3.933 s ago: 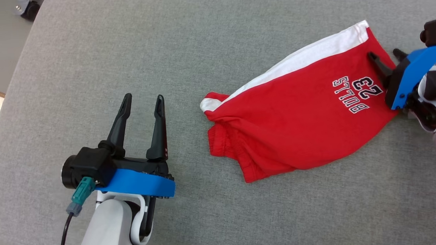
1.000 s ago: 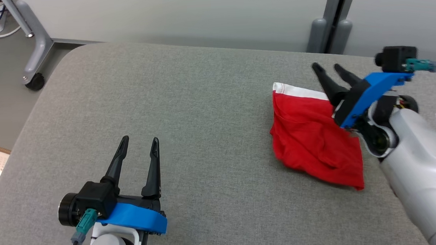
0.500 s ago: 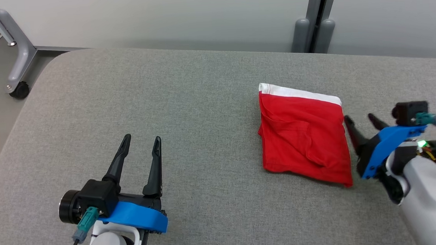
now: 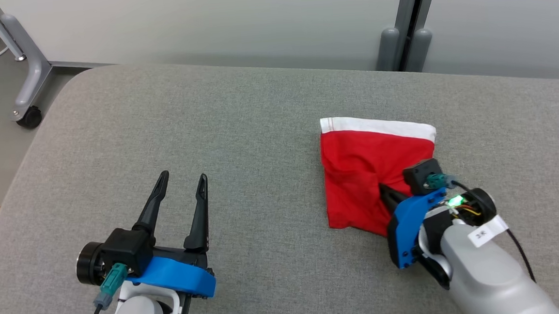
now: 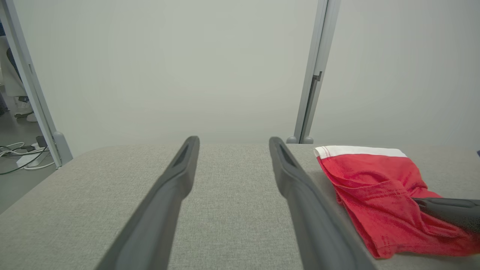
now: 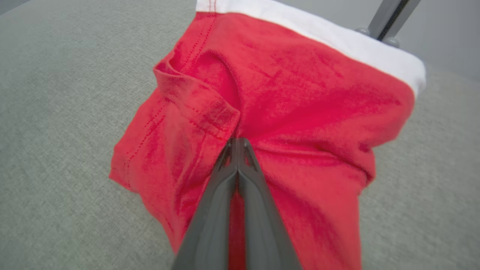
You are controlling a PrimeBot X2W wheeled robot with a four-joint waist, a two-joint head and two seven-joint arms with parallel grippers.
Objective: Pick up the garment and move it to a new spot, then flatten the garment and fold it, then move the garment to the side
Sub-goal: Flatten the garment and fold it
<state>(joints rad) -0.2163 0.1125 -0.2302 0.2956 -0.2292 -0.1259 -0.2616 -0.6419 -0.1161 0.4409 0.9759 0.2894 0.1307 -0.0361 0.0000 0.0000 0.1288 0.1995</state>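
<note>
Since the folded red shorts (image 4: 358,171) lie right of centre on the grey padded table (image 4: 208,108), the right gripper (image 6: 237,144) pinches a gathered crease with fingers pressed together, apparently to drag them aside; the left gripper (image 4: 182,177) hovers spread and empty. The right wrist hides the shorts' near corner; how much cloth is pinched is unclear.

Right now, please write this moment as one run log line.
right hand: shut on garment, pinching a fold | left hand: open, empty, apart from garment | garment: folded, lying on grey table
</note>
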